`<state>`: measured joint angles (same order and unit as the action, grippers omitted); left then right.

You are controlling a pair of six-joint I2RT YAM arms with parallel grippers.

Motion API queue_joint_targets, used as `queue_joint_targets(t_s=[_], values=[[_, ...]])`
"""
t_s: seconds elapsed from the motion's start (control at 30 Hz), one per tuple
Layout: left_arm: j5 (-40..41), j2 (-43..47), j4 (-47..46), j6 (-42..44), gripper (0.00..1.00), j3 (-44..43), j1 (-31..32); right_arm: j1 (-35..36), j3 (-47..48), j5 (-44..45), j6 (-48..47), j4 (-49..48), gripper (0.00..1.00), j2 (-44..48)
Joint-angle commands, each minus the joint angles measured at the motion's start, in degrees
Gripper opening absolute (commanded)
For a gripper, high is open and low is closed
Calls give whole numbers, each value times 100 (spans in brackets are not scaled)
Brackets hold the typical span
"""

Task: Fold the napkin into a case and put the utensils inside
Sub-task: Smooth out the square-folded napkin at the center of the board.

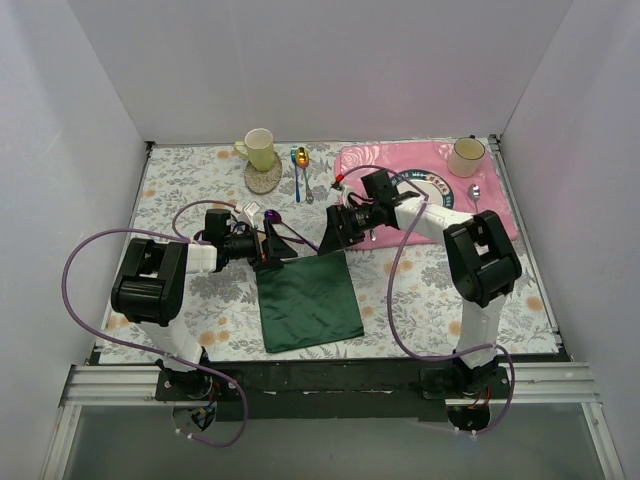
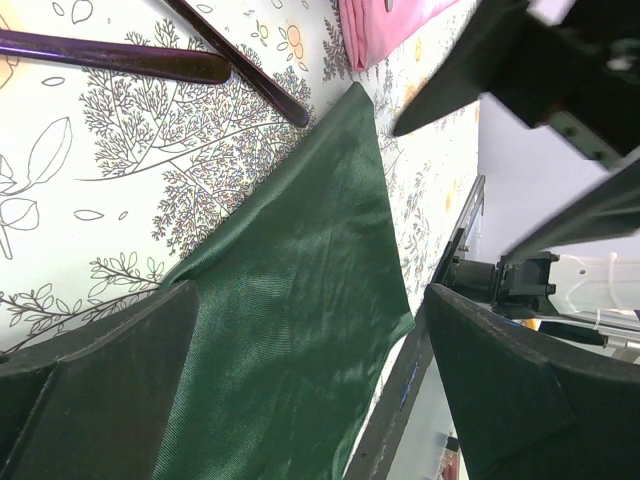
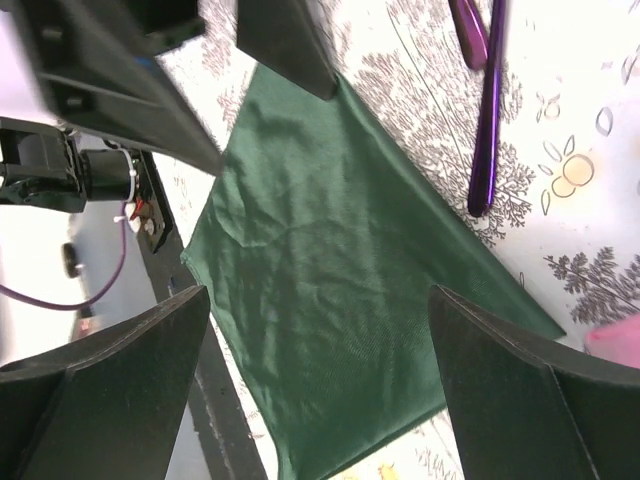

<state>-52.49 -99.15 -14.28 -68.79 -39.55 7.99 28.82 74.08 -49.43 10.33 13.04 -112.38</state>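
The dark green napkin lies flat on the floral tablecloth near the front edge, with light creases. It also shows in the left wrist view and in the right wrist view. The purple spoon and fork lie just beyond its far edge; their handles show in the left wrist view and in the right wrist view. My left gripper is open above the napkin's far left corner. My right gripper is open above its far right corner. Neither holds anything.
A yellow cup stands on a coaster at the back. Blue and gold spoons lie beside it. A pink rose placemat at the back right carries a plate, a cup and a silver spoon. The black table rail runs along the front.
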Motion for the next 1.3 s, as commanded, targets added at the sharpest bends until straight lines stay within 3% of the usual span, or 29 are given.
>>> queue_joint_targets(t_s=[0.0, 0.63, 0.87, 1.0, 1.07, 1.1, 1.13, 1.2, 1.27], values=[[424, -60, 312, 200, 98, 97, -43, -34, -104, 372, -338, 243, 98, 498], [626, -113, 426, 261, 98, 114, -43, -87, -87, 1216, -1015, 603, 98, -206], [451, 36, 435, 288, 98, 18, -43, -52, 387, 918, -1165, 1050, 98, 188], [90, 624, 417, 480, 98, -70, -43, 115, 230, 479, -1077, 1236, 97, 734], [72, 1088, 679, 849, 98, -132, -34, 194, -182, 268, -1077, 1263, 91, 1093], [72, 1222, 873, 1076, 98, -175, -26, 281, -367, 206, -1077, 1324, 77, 1208], [81, 1345, 1101, 1314, 98, -219, -8, 334, -664, 197, -1077, 1359, 72, 1305], [186, 1767, 1918, 2253, 98, -334, 18, 475, -1026, 188, -1138, 1403, 58, 1560], [274, 2083, 2680, 3286, 98, -352, 106, 519, -1492, 214, -1173, 1438, 51, 1701]])
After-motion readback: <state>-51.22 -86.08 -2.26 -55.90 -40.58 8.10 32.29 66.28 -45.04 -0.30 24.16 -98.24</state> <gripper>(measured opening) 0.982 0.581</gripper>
